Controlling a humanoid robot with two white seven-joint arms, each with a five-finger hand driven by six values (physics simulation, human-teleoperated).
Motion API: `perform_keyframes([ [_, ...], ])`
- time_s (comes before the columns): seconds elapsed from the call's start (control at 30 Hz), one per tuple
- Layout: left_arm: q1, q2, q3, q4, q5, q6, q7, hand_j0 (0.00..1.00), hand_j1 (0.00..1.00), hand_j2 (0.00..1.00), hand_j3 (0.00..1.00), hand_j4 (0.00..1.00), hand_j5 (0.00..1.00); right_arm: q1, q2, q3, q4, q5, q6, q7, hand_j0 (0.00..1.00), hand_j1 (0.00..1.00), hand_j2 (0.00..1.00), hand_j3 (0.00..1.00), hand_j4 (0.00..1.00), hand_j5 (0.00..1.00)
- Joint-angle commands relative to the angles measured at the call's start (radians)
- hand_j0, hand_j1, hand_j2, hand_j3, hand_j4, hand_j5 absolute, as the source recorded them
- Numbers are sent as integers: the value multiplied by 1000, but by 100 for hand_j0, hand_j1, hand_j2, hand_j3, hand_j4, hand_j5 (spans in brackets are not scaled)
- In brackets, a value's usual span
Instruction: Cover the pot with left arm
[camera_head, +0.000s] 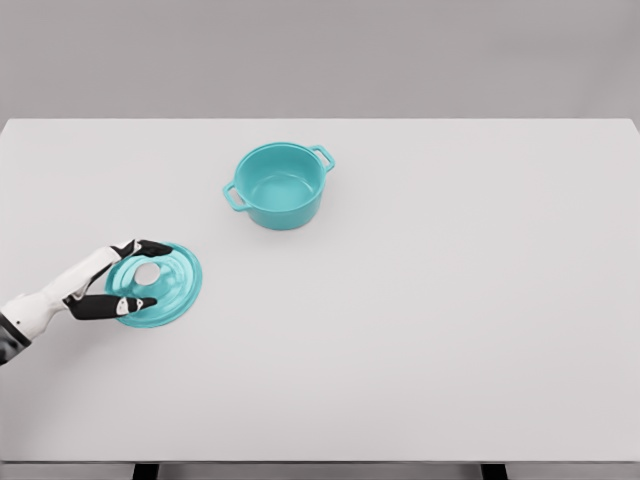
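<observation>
1. Writing/brands: no readable text, logos or labels on anything in view.
2. Surface: white table (420, 330), plain matte top, fills most of the head view; its front edge runs along the bottom, with two dark leg tops just under it.
3. Room: flat grey wall (320, 55) behind the table's far edge, featureless.
4. Pot (279, 185): teal, uncovered, upright on the table, a bit left of centre and toward the far half. Two loop handles, one at upper right, one at lower left. Inside looks empty.
5. Lid (160, 284): teal, round, concentric ridges, pale round knob in the middle. Lies flat on the table at the near left, well apart from the pot, down-left of it.
6. Left hand (112, 282): white forearm enters from the lower-left edge, angled up-right toward the lid. Dark fingers (150, 246) spread apart, reaching over the lid's left part.
7. Finger detail: one dark finger along the lid's upper-left rim, the thumb across its lower-left part, knob sitting between them. Not clamped on the knob; actual contact with the lid cannot be told.
8. Lid not lifted, pot not covered.
</observation>
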Motion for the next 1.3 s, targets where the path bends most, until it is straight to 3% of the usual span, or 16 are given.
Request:
perform_keyframes([
  [0.0, 0, 0, -3, 0, 5, 0, 1, 78, 78, 78, 78, 78, 78, 0, 0, 1, 0, 0, 0, 0, 100, 100, 100, 100, 100, 100],
  [0.53, -6, -1, -5, 26, 5, 0, 1, 76, 76, 76, 76, 76, 76, 0, 0, 1, 0, 0, -1, 0, 100, 100, 100, 100, 100, 100],
  [0.83, -6, -1, -13, 26, 7, 0, 1, 56, 56, 56, 56, 56, 56, 0, 0, -1, 0, 0, 0, 0, 100, 100, 100, 100, 100, 100],
  [1.27, -6, -6, -13, 44, 5, 0, 4, 52, 52, 52, 52, 52, 52, 0, 0, -1, 1, 0, 0, 0, 100, 100, 100, 100, 100, 100],
])
